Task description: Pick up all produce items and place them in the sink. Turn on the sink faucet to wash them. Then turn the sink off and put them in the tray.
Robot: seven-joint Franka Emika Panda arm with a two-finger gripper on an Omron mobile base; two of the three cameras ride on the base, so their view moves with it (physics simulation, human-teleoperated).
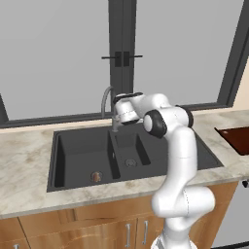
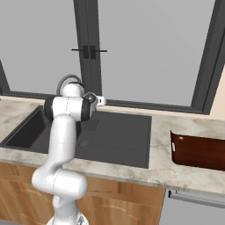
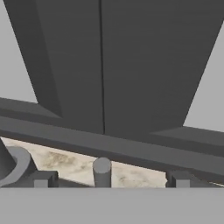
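Note:
One produce item [image 1: 96, 176], a small brownish-orange lump, lies by the drain of the large basin of the dark-grey sink [image 1: 58, 160]. The grey gooseneck faucet [image 1: 106, 99] rises behind the divider between the basins, and its arch [image 2: 66, 80] pokes up behind my arm. My gripper [image 1: 116, 113] is at the faucet's base, above the small basin. In the hand view it [image 3: 109, 180] is open, with the short grey lever [image 3: 101, 171] standing between the fingertips [image 3: 40, 179] and the faucet stem [image 3: 13, 164] at left. The red-brown tray [image 2: 200, 151] sits on the counter to the right.
A dark window frame with a latch [image 1: 121, 58] runs right behind the faucet. Marble counter [image 1: 24, 151] surrounds the sink. The ribbed drainboard [image 2: 118, 132] lies between the basins and the tray [image 1: 236, 138]. My arm stands over the sink's right part.

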